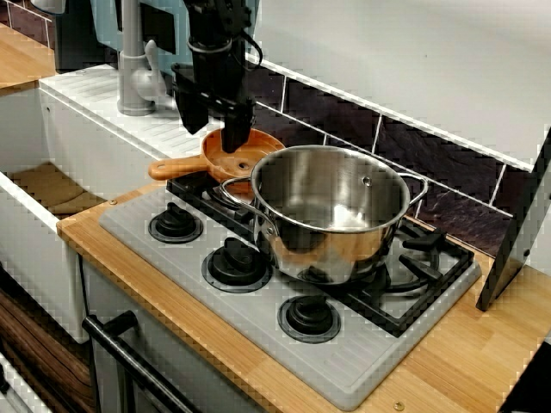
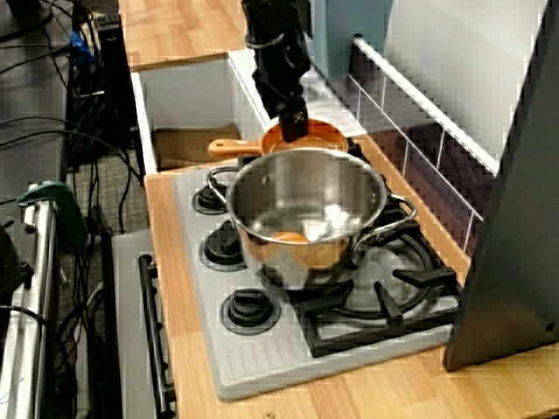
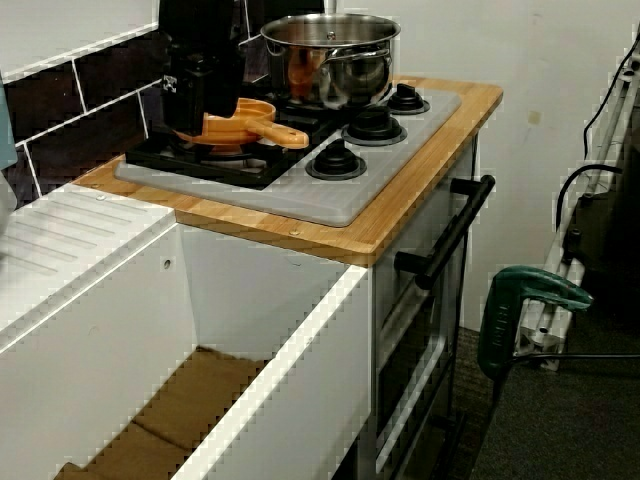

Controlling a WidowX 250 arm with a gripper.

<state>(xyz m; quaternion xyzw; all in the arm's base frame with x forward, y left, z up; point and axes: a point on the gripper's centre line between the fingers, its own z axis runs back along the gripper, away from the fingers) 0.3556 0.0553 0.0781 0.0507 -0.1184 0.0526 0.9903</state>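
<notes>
Shows gripper (image 1: pixel 214 138) low over pan (image 1: pixel 258 148), jaws spread, one finger inside the rim, holding nothing. Finds pan on back burner, just behind pot (image 1: pixel 331 202), handle toward sink (image 1: pixel 30 258). Risks catching the rim off-centre and tipping pan off the grate. Risks nudging pot too, with so little room between.

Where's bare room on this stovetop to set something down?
Free: grate right of the pot, toward the dark panel; wood counter strip in front of the knobs. Crowded: back left, where gripper, orange pan and pot bunch up.
</notes>
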